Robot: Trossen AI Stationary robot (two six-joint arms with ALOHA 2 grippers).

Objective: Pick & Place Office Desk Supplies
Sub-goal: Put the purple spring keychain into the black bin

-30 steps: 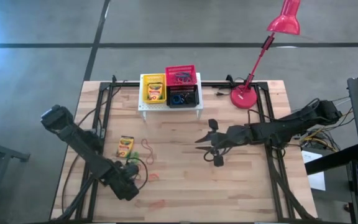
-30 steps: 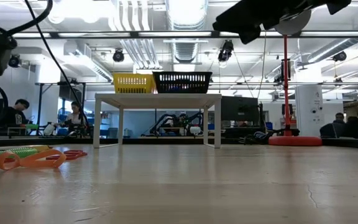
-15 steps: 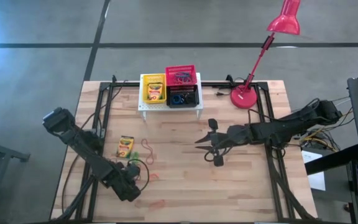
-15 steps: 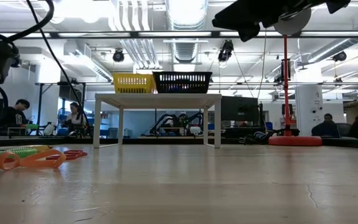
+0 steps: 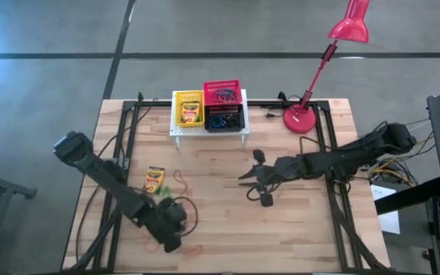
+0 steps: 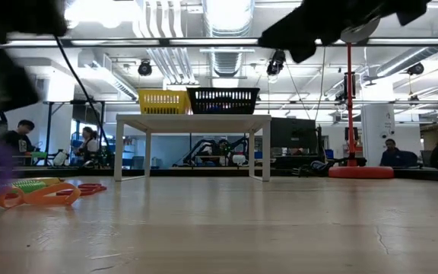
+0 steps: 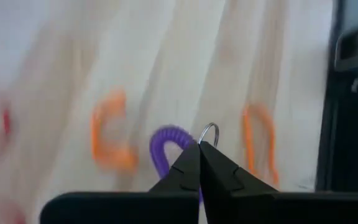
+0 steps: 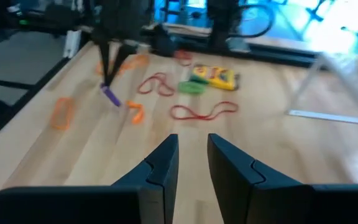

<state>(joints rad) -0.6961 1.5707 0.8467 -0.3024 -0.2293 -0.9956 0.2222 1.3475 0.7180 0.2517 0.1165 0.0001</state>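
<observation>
Purple elastic loop (image 7: 166,144), apparently pinched at the tips of the closed left gripper (image 7: 199,149).

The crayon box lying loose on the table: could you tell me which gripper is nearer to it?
Left. The left gripper sits just beyond the crayon box, toward the table's front edge; the right gripper hovers mid-table, farther off.

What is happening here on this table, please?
A two-armed robot is tidying desk supplies. The left hand is shut on a purple elastic loop with a small metal ring, near the table's front-left, among orange loops. The right hand hovers over the middle of the table, holding nothing. On the white stand at the back, a crayon box lies in the yellow basket; another crayon box lies on the table.
</observation>
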